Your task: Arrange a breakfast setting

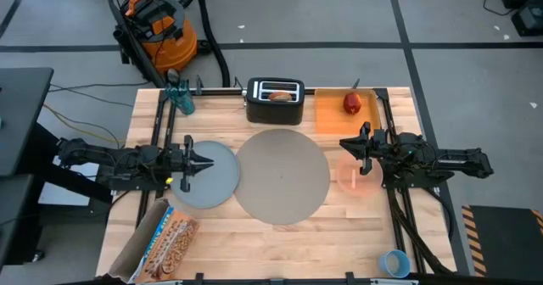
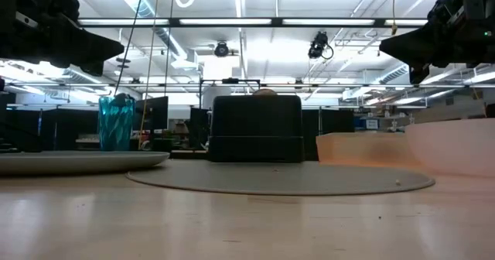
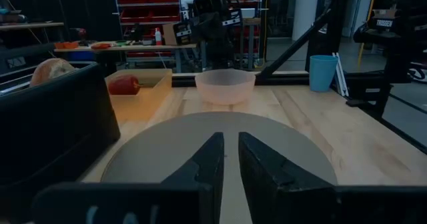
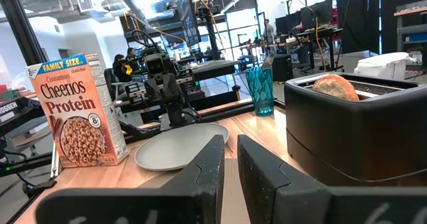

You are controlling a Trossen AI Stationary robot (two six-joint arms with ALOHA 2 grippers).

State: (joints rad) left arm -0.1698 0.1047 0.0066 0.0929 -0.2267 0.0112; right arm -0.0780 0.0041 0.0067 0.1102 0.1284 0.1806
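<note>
Left gripper (image 1: pixel 206 160): hovers over the plate, fingers drawn close with only a thin gap, holding nothing.
Right gripper (image 1: pixel 344 143): hovers above the table just beside the bowl and the tray, fingers likewise nearly together, holding nothing.
Mat (image 1: pixel 282 175): large grey disc flat at the table's centre, between the two grippers.
Plate (image 1: pixel 208 180): grey-blue, lying on the left arm's side, its rim touching or just overlapping the mat.
Bowl (image 1: pixel 357 180): translucent pink, upright on the bare wood on the right arm's side, near the mat's edge.
Bell pepper (image 1: pixel 352 103): red, inside the orange tray (image 1: pixel 329 114) at the far side of the table.
Bagel (image 1: pixel 279 97): sits in the slot of the black toaster (image 1: pixel 275 102), its top sticking out; the toaster stands beyond the mat.
Cup (image 1: pixel 394 262): small, blue, at the near corner on the right arm's side, well apart from the rest.
Cereal box (image 4: pixel 75 113): standing upright at the near corner on the left arm's side; front reads "FAMILY SIZE", "Cinnamon Cheerios Protein".
Teal tumbler (image 1: pixel 180 97): at the far edge, beside the toaster.
Spoon: cannot tell where it is.
</note>
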